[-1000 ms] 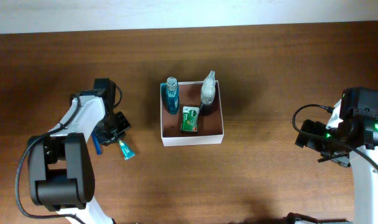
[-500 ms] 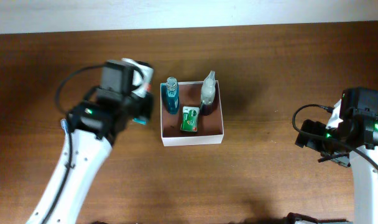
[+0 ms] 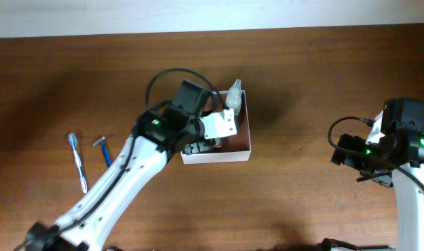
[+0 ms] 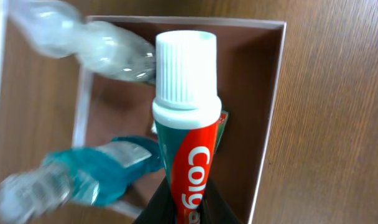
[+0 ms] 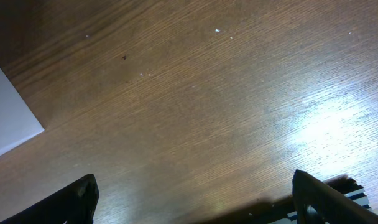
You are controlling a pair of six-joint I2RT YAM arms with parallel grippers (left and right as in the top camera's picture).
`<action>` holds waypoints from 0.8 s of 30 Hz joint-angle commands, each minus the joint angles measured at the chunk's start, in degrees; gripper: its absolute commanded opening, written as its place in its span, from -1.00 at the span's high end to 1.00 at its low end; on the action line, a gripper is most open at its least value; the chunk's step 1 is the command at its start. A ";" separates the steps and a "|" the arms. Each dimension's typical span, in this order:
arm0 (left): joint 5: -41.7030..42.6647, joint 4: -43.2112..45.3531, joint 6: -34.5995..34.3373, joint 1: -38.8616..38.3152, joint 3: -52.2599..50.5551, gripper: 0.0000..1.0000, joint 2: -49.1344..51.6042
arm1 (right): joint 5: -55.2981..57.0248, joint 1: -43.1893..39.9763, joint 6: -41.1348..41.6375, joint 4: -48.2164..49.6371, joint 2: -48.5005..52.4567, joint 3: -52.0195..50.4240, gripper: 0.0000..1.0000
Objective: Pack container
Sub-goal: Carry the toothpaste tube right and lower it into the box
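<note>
A: Container (image 3: 226,156) sits mid-way across the table (image 3: 323,77), two bottles inside; where is the left gripper (image 4: 188,210)?

B: Above the container's open floor; jaws clamped on the toothpaste tube (image 4: 186,146), cap leading. Right gripper (image 5: 195,202) is spread wide, empty, well apart.

A: Step?

B: Placing the tube, I judge; the next move calls for lowering it beside the blue bottle (image 4: 96,177), clear of the walls, then releasing; toothbrush (image 3: 78,162) and razor (image 3: 104,150) not yet packed.
</note>
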 commanded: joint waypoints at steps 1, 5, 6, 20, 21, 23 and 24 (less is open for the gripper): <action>1.07 0.55 3.82 -0.85 -0.07 0.78 3.26 | -0.13 -0.39 0.44 0.28 0.20 -0.24 -0.83; 1.77 0.57 3.80 -0.98 -0.07 0.78 6.51 | -0.13 -0.39 0.44 0.28 0.20 -0.24 -0.83; 1.92 0.59 3.80 -0.96 -0.07 0.78 7.30 | -0.13 -0.39 0.44 0.28 0.20 -0.24 -0.83; 2.05 0.44 -8.61 -0.92 3.28 -0.99 5.42 | -0.13 -0.39 0.42 0.26 0.20 -0.24 -0.83; 2.05 0.20 -10.75 -0.74 3.85 -0.99 4.35 | -0.13 -0.39 0.42 0.28 0.20 -0.24 -0.83; 0.92 -0.44 -16.41 0.55 4.66 -0.99 0.13 | -0.13 -0.39 0.42 0.28 0.20 -0.24 -0.83; -0.17 -0.92 -18.56 1.40 4.66 -0.99 -1.53 | -0.11 -0.39 0.42 0.28 0.20 -0.24 -0.83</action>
